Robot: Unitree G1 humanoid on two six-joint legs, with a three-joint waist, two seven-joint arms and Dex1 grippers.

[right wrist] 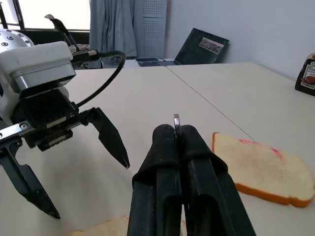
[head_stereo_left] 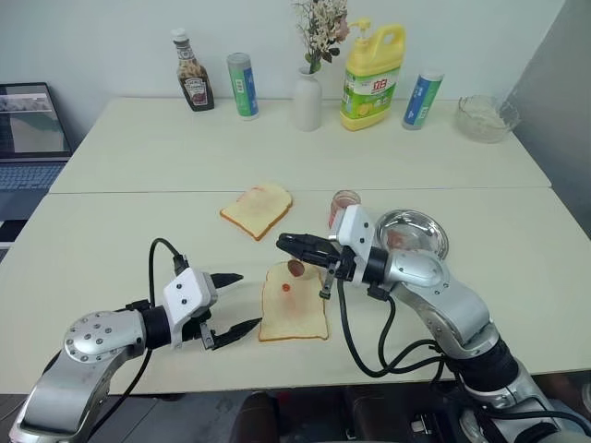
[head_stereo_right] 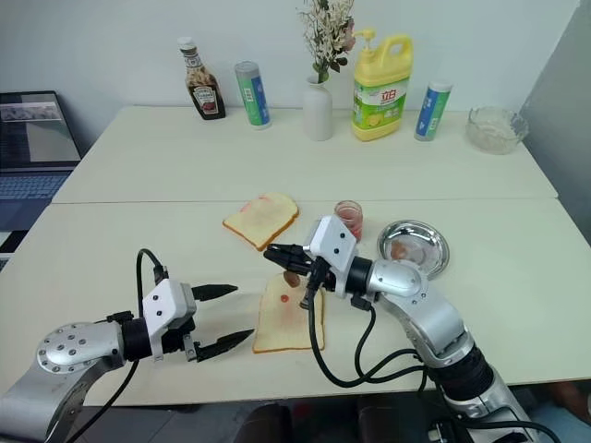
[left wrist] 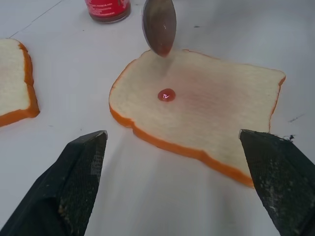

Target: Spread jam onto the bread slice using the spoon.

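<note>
The bread slice [head_stereo_left: 294,309] lies near the table's front edge, with a pinkish smear and a small red blob of jam [left wrist: 166,95] on it. My right gripper [head_stereo_left: 284,243] is shut on the spoon's thin handle [right wrist: 176,119]. The spoon bowl [head_stereo_left: 295,269] hangs stained just above the slice's far end. The jam jar [head_stereo_left: 343,207] stands behind the slice, next to my right wrist. My left gripper [head_stereo_left: 238,302] stands open just left of the slice, nothing between its fingers [left wrist: 81,172].
A second slice [head_stereo_left: 257,209] lies behind and to the left. A metal plate [head_stereo_left: 413,233] sits at the right. Ketchup bottle [head_stereo_left: 192,83], two canisters, vase [head_stereo_left: 307,97], yellow detergent bottle [head_stereo_left: 372,78] and glass bowl [head_stereo_left: 487,118] line the back. A laptop [head_stereo_left: 32,129] is far left.
</note>
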